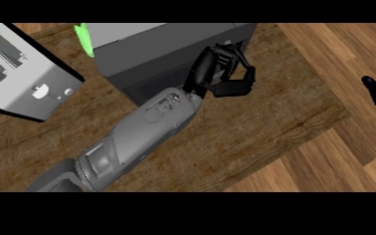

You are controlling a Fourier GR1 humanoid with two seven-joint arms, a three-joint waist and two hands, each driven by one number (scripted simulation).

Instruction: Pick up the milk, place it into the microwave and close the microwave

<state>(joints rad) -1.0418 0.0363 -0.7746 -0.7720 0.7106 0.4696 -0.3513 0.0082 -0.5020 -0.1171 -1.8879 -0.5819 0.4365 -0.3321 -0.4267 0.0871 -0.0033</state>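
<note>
The grey forearm (136,134) is the nearest thing to the camera; it comes in from the lower left and rises diagonally to the left hand (224,74). This hand is at the right front corner of the microwave (172,47), the dark grey box with a green strip (85,39) at its left end. Its fingers are curled inward and seem to hold nothing. I cannot see the milk anywhere on the counter (257,124); maybe it is already inside the microwave, or hidden behind the hand, I cannot tell which. The microwave's long axis goes from left to right, and the hand is at its right end, so I judge that the next move is a push on the door from this side. Only a small black tip of the right hand (368,87) shows at the right edge, well apart from the microwave; I cannot tell how its fingers are. A white appliance (33,79) stands at the left.
</note>
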